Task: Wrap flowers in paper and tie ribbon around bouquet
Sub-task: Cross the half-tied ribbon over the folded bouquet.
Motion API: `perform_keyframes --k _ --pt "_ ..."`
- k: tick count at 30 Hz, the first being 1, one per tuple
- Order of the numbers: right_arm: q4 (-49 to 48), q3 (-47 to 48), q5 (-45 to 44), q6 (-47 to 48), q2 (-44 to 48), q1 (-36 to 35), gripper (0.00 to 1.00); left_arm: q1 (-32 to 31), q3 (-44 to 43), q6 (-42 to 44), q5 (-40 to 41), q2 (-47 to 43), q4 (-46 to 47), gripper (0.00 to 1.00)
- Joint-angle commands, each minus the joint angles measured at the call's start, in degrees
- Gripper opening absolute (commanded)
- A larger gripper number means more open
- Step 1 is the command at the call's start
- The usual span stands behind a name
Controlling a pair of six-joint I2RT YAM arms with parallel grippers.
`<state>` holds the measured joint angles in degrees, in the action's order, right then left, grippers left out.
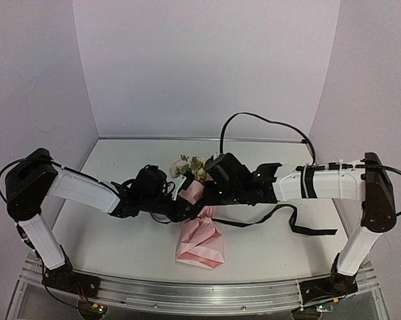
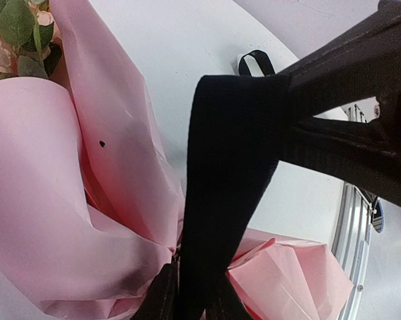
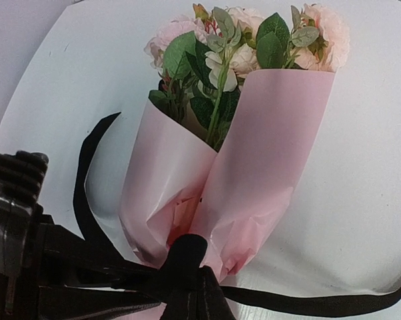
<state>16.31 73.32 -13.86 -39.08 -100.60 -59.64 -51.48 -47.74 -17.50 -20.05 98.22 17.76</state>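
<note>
Flowers (image 3: 244, 53) in paper (image 3: 267, 153) w/ ribbon (image 3: 307, 305)

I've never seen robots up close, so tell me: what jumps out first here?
A pink bouquet lies in the middle of the table, with its flowers at the far end. Over its narrow waist the left gripper and right gripper meet, each pinching a black ribbon looped around that waist. The ribbon's loose end trails off to the right.
</note>
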Motion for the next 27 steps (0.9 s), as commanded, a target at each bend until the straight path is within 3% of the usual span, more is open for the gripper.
perform_keyframes --k 1,5,10,12,21,27 --pt "0.4 -0.7 -1.8 -1.5 2.4 0.3 0.0 -1.0 -2.6 1.5 2.8 1.0 -0.8 0.1" --pt "1.2 -0.7 -1.0 -2.1 3.0 0.3 0.05 -1.2 -2.7 2.0 4.7 1.4 -0.8 0.0" --pt "5.2 -2.0 -1.2 -3.8 6.3 0.7 0.48 -1.2 -2.4 3.1 5.7 1.4 -0.4 0.0" --pt "7.1 -3.7 -1.4 -5.6 8.5 1.7 0.56 -1.1 -1.7 3.8 5.7 0.9 0.7 0.0" --pt "14.5 -21.2 3.3 -21.2 19.1 13.9 0.55 -1.2 -2.2 11.2 4.3 0.1 0.9 0.0" --pt "14.2 -23.6 8.6 -23.9 16.4 22.9 0.61 -1.2 -2.5 18.7 3.6 -0.4 0.6 0.01"
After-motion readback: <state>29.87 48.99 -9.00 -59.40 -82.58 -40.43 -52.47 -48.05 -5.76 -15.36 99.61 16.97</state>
